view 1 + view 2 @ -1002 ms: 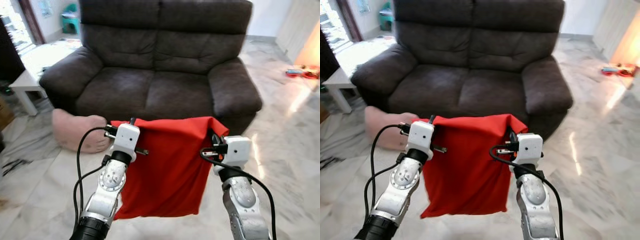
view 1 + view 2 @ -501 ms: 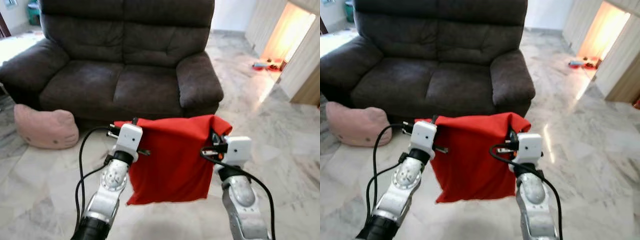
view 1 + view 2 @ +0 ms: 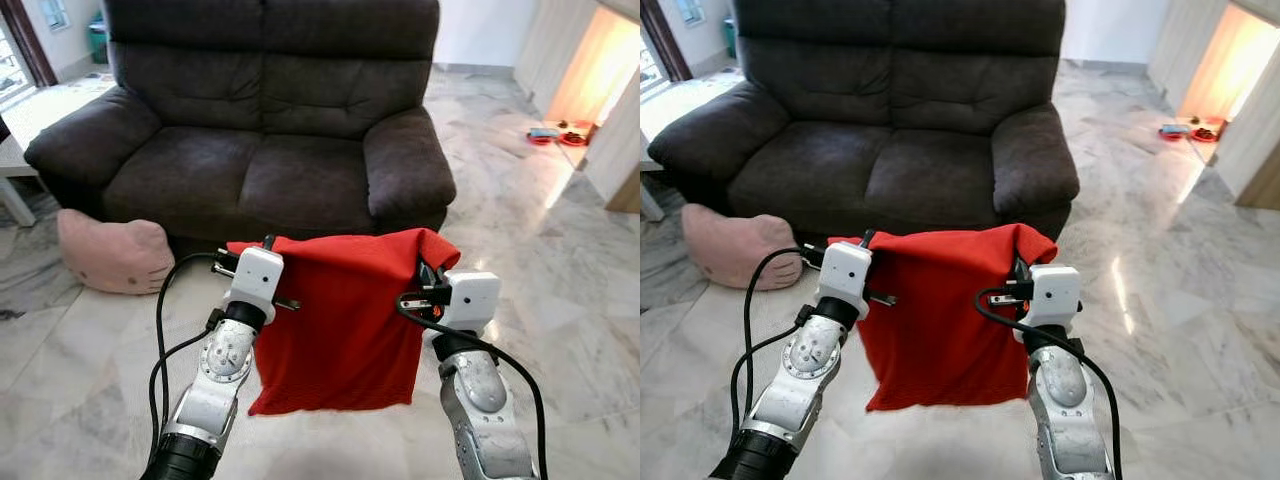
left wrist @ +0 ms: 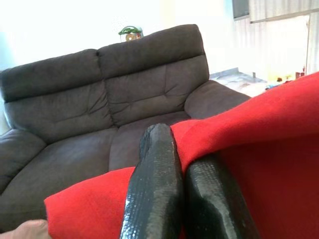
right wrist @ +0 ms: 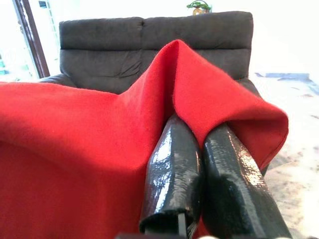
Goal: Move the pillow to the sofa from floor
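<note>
Before the dark sofa (image 3: 270, 150), the left gripper (image 4: 187, 186) and right gripper (image 5: 209, 174) each have their fingers pinched tight on the top edge of a limp red cloth (image 3: 345, 320), hanging between them above the floor (image 3: 90, 340). Carrying it well likely means keeping both arms level while stepping closer, then releasing over the seat.

One dark sofa (image 3: 270, 130) with two seat cushions and two back cushions. One red cloth (image 3: 345, 320), hanging limp between two robot hands, the left hand (image 3: 235, 262) and the right hand (image 3: 425, 280), each pinched tight on a top corner. One pink cushion (image 3: 112, 252) on the floor. One white desk (image 3: 10, 185) at the edge. One plant (image 4: 130, 33) behind the sofa.
</note>
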`<state>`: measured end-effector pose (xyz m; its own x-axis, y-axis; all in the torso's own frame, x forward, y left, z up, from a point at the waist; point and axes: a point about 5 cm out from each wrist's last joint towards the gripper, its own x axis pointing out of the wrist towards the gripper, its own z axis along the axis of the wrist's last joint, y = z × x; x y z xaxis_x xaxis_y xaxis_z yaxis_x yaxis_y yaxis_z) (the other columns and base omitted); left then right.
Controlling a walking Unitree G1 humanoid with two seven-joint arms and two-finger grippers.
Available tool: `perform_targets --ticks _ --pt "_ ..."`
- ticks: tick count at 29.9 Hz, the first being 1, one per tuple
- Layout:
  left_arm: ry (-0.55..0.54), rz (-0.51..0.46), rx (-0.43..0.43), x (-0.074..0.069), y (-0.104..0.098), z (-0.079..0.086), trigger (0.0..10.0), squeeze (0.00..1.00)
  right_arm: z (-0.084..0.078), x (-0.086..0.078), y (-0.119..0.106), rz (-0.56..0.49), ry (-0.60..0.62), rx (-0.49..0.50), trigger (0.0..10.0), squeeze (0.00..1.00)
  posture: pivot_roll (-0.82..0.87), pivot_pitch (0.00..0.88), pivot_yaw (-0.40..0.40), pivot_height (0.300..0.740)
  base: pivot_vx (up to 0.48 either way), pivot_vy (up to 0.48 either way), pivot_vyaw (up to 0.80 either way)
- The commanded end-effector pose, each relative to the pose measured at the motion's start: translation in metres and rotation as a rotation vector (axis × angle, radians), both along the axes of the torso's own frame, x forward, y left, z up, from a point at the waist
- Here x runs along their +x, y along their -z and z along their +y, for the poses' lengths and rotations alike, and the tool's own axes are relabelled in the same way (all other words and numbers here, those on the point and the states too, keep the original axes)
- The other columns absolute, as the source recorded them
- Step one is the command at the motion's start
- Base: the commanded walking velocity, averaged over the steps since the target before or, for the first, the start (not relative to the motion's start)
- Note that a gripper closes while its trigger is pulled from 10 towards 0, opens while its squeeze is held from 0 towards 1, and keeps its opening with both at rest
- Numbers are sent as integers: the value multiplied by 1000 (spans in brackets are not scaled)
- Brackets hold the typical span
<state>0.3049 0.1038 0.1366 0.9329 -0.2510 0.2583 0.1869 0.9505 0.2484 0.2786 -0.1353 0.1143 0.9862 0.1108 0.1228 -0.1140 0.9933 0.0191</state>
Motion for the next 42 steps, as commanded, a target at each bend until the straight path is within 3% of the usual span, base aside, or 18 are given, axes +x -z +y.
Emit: perform_targets --ticks 1,23,42 --pt "22 -106 -32 -3 -22 -4 10000 0 5 2 -17 -89 -18 10 10000 0 -61 0 -29 740 0 0 0" --pt "10 -120 -37 0 -26 -3 10000 0 6 3 -17 -88 -29 -8 10000 0 -53 0 -39 740 270 0 0" --pt "-3 -118 -42 -1 -25 -3 10000 0 15 0 -20 -107 -113 -59 10000 0 -55 0 -49 740 337 0 57"
